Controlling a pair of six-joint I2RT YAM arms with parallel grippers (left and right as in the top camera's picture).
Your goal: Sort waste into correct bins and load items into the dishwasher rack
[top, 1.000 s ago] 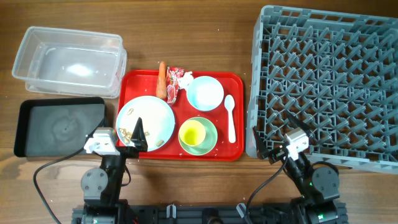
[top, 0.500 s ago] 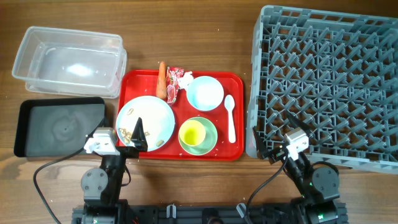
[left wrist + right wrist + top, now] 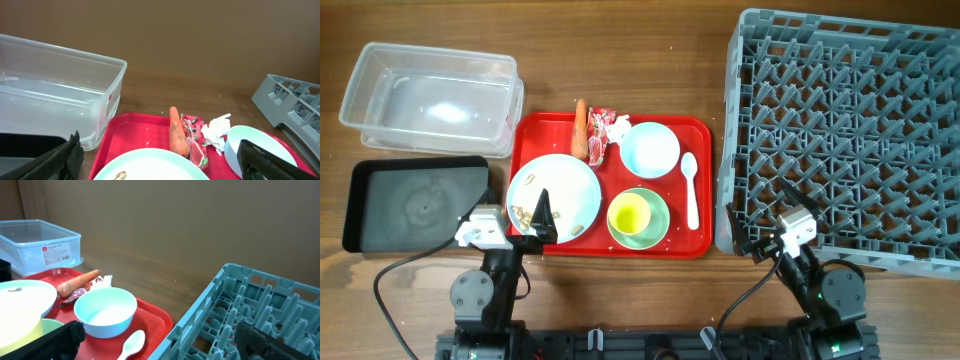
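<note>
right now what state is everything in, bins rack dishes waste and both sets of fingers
clear tub: empty
black tray: empty
dishwasher rack: empty
plate: on red tray, food scraps on it
small blue bowl: upright, empty
yellow-green cup: upright inside mint-green bowl
spoon: lying flat on tray
carrot: lying at tray's far edge
wrapper: crumpled
tissue: crumpled
left fingers: open, empty
right fingers: open, empty
</note>
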